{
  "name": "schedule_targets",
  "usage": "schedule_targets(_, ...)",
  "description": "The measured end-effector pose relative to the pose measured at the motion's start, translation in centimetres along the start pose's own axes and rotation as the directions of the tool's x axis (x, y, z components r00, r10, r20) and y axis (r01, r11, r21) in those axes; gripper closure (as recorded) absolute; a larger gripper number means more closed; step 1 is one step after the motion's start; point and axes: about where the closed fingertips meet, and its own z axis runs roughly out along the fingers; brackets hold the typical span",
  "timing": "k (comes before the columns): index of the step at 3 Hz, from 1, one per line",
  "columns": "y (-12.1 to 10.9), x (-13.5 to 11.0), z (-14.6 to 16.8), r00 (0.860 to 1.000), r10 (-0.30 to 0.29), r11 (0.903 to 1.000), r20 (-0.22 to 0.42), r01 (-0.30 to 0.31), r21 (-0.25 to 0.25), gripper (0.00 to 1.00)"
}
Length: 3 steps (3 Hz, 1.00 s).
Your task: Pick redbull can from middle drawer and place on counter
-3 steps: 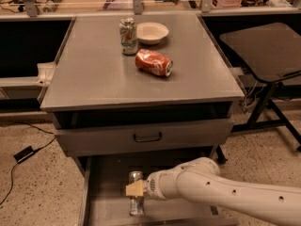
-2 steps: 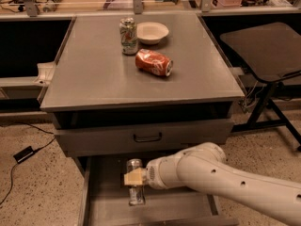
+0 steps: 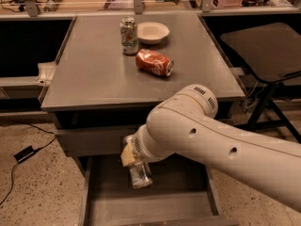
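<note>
Compared with a moment ago, the white arm (image 3: 211,135) has swung up and across, so its rounded elbow now rises in front of the counter's front edge, and the gripper (image 3: 134,164) sits higher over the middle drawer (image 3: 178,206). The gripper's claw is closed around the top of the redbull can (image 3: 141,177), which has come up off the drawer floor and hangs slightly tilted above it, close under the drawer front (image 3: 89,140) above. The arm's bulk hides the middle of that drawer front and part of the open drawer. On the counter (image 3: 94,74) nothing has shifted: a green-and-white can (image 3: 128,35) stands upright just beside a shallow white bowl (image 3: 153,32), and a red cola can (image 3: 154,62) lies on its side nearer the front. A dark seat (image 3: 263,51) stands to the right, and a black adapter (image 3: 23,153) with its cable lies on the speckled floor (image 3: 37,187). The counter is flat, matte grey; the held can is slim, shiny silver; the arm's shell is smooth, with small dark holes.
</note>
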Motion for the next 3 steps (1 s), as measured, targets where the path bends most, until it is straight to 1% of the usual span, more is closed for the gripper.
schedule_targets(1, 0.5, -1.2, 0.4, 0.999, 0.005, 0.9999, 0.033, -0.004, -0.01, 1.0)
schedule_targets(2, -0.7, 1.3, -2.5, 0.998, -0.061, 0.9978, 0.0, 0.061, -0.026, 1.0)
schedule_targets(3, -2.6, 4.8, -7.8, 0.986, -0.165, 0.9827, -0.006, 0.164, -0.087, 1.0)
